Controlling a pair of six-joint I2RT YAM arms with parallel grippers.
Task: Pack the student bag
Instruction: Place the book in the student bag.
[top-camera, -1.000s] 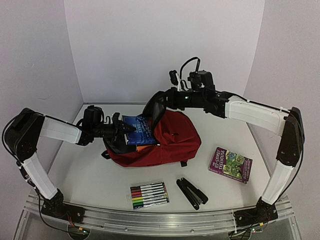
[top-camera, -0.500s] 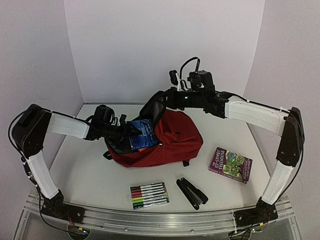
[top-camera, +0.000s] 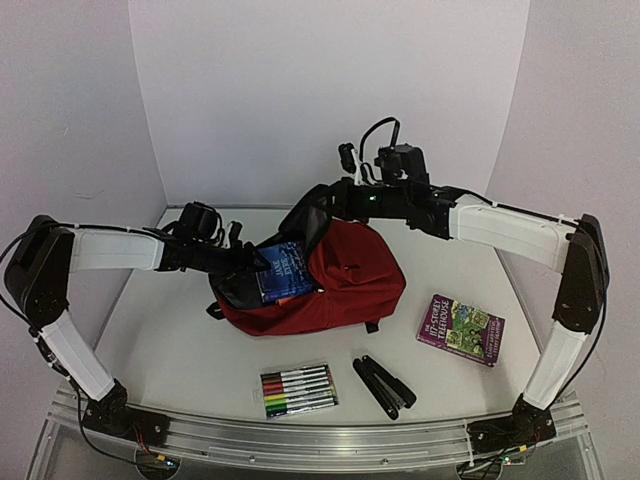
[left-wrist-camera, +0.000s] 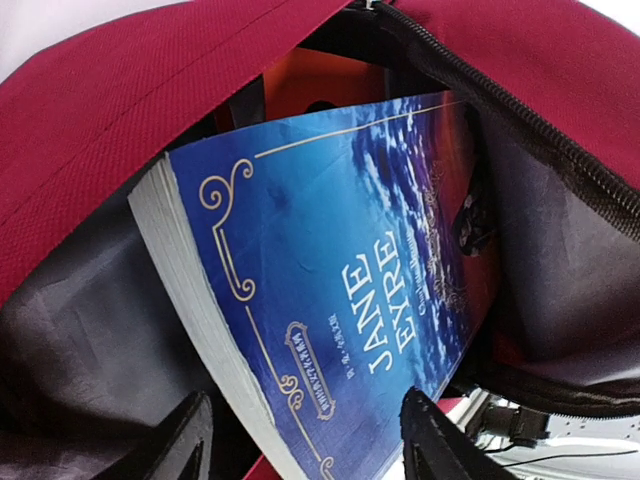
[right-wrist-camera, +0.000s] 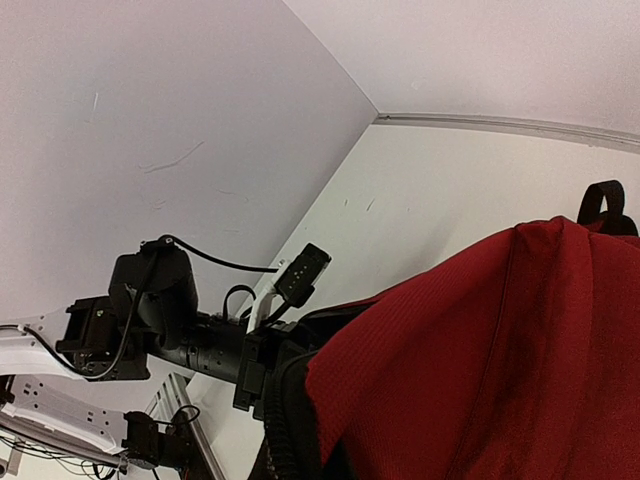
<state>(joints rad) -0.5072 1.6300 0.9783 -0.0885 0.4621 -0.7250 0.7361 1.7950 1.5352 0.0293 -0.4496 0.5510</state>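
Two arms meet at the dark red fabric student bag (top-camera: 350, 285), lying mid-table from above: the right gripper (top-camera: 328, 203) pinches its black-zippered lip upward, holding the mouth wide. Left wrist: the left gripper (left-wrist-camera: 305, 420) stands with jaws apart around the near corner of the blue Jane Eyre paperback (left-wrist-camera: 330, 280), which sits half inside with dark lining room beyond. Right wrist: draped red cloth and the left arm, right fingers hidden.

White table (top-camera: 170, 345): student bag (top-camera: 350, 285), marker pack (top-camera: 297, 390), black folded item (top-camera: 383, 385), purple book (top-camera: 461, 329).
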